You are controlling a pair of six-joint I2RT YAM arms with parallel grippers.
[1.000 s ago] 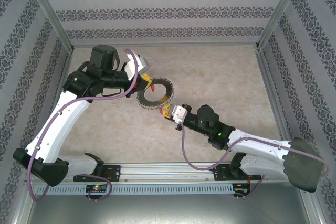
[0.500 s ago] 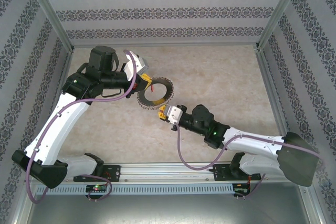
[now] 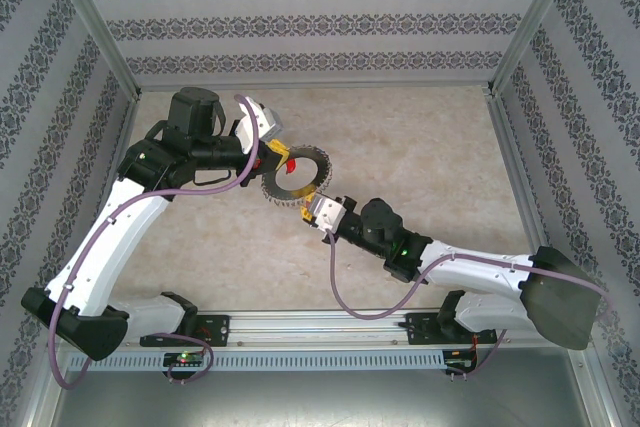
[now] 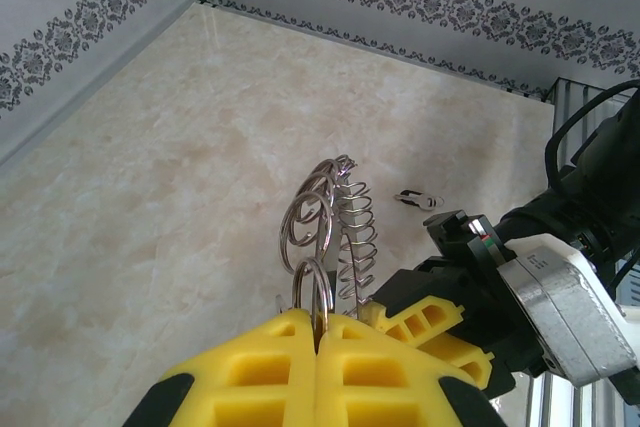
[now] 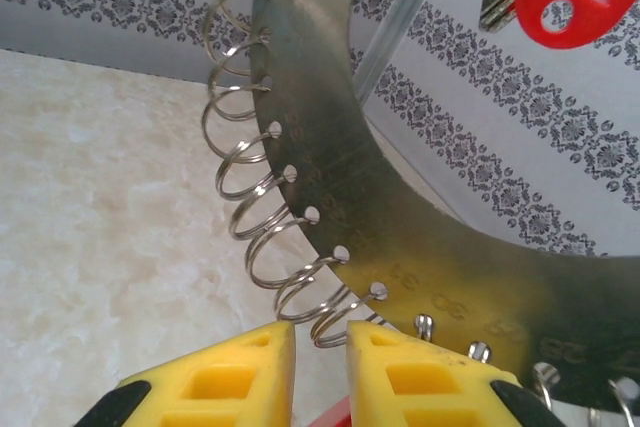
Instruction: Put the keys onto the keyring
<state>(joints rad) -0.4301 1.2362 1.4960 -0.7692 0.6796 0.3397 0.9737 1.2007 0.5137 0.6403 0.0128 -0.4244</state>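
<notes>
The left gripper has its yellow fingers pressed together on the large flat silvery metal keyring fringed with small wire loops. It pinches one loop at the ring's 10 o'clock edge and holds the ring over the middle of the pale marbled tabletop, apparently lifted and tilted rather than lying flat. A tiny key with a red plastic head hangs at about 11 o'clock on the ring, so at least one key looks threaded. At the ring's 5 o'clock edge the right gripper meets the fringe. In its wrist view the two yellow fingers stand a narrow gap apart with one wire loop right at the mouth of the gap. A sliver of red shows low between them, too little to call a key. In the left wrist view a small dark-and-silver piece, probably another key, lies on the table toward 2 o'clock of the ring. The step in hand seems to be work on a loop of the lower rim. Next, I judge, the right claw must close on the ring's lower rim, then the left lets go of the ring.
</notes>
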